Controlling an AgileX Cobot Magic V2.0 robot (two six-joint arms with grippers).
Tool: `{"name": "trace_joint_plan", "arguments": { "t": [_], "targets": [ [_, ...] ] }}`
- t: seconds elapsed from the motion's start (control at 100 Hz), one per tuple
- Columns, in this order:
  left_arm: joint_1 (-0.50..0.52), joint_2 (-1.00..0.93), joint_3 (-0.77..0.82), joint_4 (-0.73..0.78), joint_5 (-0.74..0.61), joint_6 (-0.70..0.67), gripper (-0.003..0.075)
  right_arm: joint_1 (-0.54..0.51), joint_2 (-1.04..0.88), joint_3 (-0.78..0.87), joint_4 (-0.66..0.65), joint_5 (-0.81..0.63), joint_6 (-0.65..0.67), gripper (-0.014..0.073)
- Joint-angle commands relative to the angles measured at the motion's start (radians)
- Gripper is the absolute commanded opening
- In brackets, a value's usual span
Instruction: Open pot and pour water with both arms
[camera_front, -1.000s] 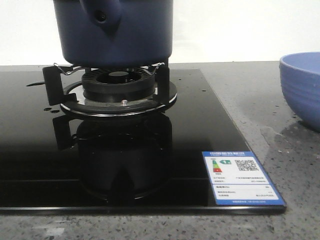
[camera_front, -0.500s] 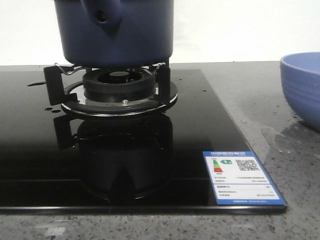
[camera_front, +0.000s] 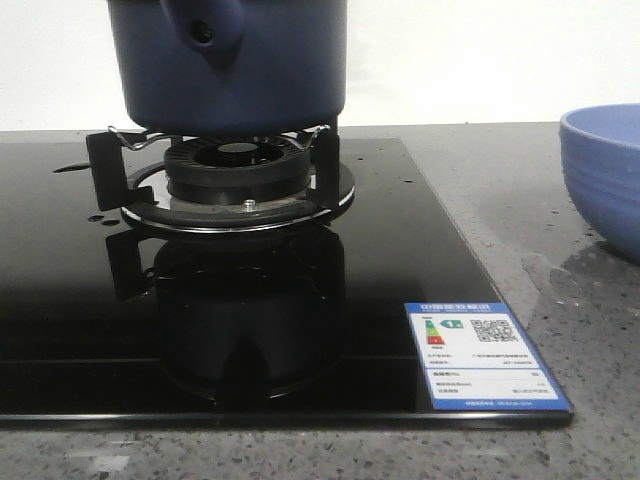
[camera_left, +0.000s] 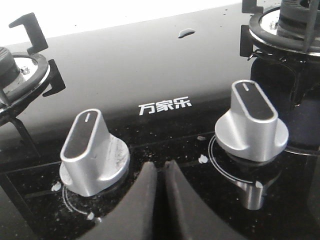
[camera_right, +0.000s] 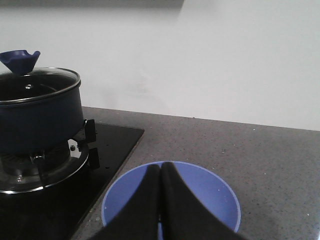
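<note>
The dark navy pot stands on the burner grate of the black glass hob; its stub handle socket faces the front camera. In the right wrist view the pot carries a glass lid with a blue knob. My right gripper is shut and empty above the light blue bowl, well to the side of the pot. My left gripper is shut and empty, low over the hob between two silver control knobs. Neither gripper shows in the front view.
The light blue ribbed bowl stands on the grey speckled counter right of the hob. An energy label is stuck on the hob's front right corner. A second burner lies at the hob's other end. A white wall stands behind.
</note>
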Motion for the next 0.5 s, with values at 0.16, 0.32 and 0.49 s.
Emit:
{"name": "trace_joint_plan", "arguments": {
  "t": [0.16,0.32,0.49],
  "targets": [
    [0.003,-0.028,0.027,-0.002,-0.025,-0.013,-0.0020,0.004,0.012,-0.021,0.017,-0.071,-0.012,-0.0062],
    [0.003,-0.028,0.027,-0.002,-0.025,-0.013,-0.0020,0.004,0.012,-0.021,0.017,-0.071,-0.012,-0.0062],
    [0.003,-0.028,0.027,-0.002,-0.025,-0.013,-0.0020,-0.007,0.012,0.005,-0.087,-0.089,0.012,-0.0062]
  ]
}}
